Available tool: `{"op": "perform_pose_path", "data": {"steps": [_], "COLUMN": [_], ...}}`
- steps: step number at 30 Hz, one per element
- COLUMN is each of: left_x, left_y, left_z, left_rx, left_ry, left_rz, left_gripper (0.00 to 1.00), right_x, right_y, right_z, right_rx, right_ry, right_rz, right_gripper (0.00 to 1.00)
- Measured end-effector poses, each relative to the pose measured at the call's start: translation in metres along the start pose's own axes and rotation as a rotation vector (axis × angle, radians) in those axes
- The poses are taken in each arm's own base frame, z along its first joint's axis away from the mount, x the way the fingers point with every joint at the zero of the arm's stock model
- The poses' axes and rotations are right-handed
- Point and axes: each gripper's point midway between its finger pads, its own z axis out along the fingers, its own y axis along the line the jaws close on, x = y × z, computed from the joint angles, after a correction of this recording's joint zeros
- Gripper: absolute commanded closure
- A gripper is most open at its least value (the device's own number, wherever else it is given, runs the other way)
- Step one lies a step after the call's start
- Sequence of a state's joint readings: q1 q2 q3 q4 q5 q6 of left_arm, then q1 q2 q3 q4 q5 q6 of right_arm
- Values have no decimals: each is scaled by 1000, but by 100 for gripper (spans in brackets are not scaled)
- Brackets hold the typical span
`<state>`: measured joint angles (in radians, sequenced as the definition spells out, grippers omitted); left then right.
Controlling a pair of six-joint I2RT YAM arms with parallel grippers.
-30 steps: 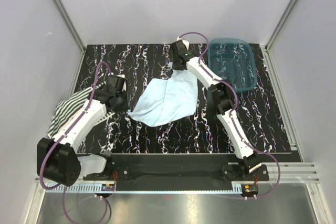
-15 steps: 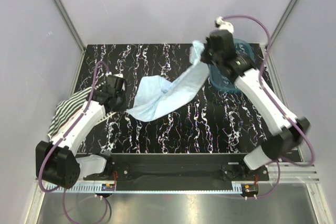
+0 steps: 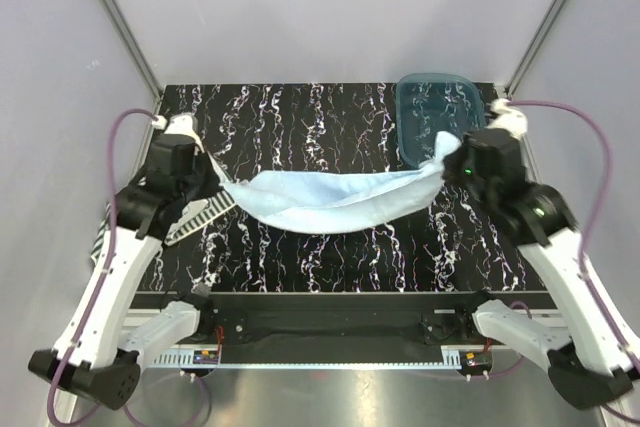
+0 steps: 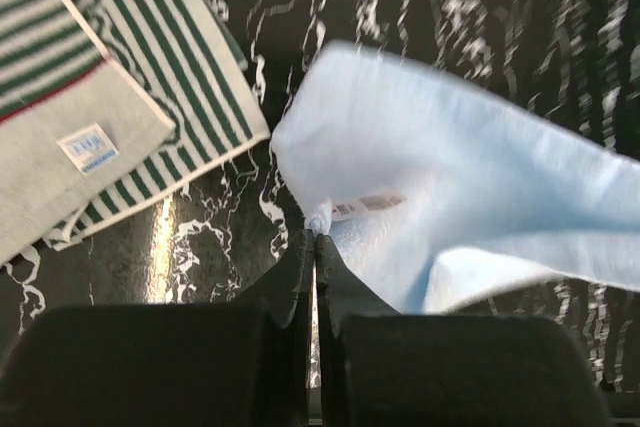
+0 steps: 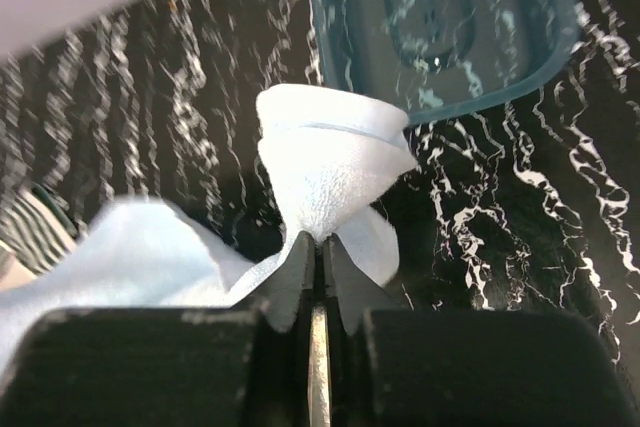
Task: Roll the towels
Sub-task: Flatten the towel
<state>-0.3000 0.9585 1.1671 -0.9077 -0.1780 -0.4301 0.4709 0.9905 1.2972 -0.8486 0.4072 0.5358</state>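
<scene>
Left hand is clamping one corner of blue towel | right hand is pinching opposite corner, just beside teal tub | towel is hanging stretched between them, sagging over tabletop left of tub | striped towel is lying flat, far left of tub.

A robotics lab test cell; plain pale walls close it in, with aluminium frame posts at the corners; a black marbled tabletop carries a left arm and a right arm bolted to a base plate at its near edge; purple cables loop off them.
</scene>
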Motion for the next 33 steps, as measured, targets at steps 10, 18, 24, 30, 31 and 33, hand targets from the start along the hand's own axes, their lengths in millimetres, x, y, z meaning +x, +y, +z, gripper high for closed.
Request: {"op": "perform_pose_path", "data": {"steps": [10,18,24,30,31,33], "left_x": [-38,7,25,42,44,49], "left_y": [10,28,40,47,47,44], "left_z": [-88,-74,-69,-50,-47,-41], "left_rx": [48,9,-16,-53,-50,-38], "left_ry": [-227,-138,-138,-90,-87,-72], "left_rz": [-51,-24,6,25,25,24], "left_gripper": [100,100,100,100,100,100], "right_x": [19,106,144,197,203,214], "right_y": [-41,-59,-61,-73,-75,-78], "right_z": [-47,-20,-4,22,27,35], "right_rx": [43,136,173,312,330,362], "right_ry": [-11,268,398,574,588,609], "right_rz": [133,89,76,71,71,74], "right_gripper": [12,26,41,44,46,50]}}
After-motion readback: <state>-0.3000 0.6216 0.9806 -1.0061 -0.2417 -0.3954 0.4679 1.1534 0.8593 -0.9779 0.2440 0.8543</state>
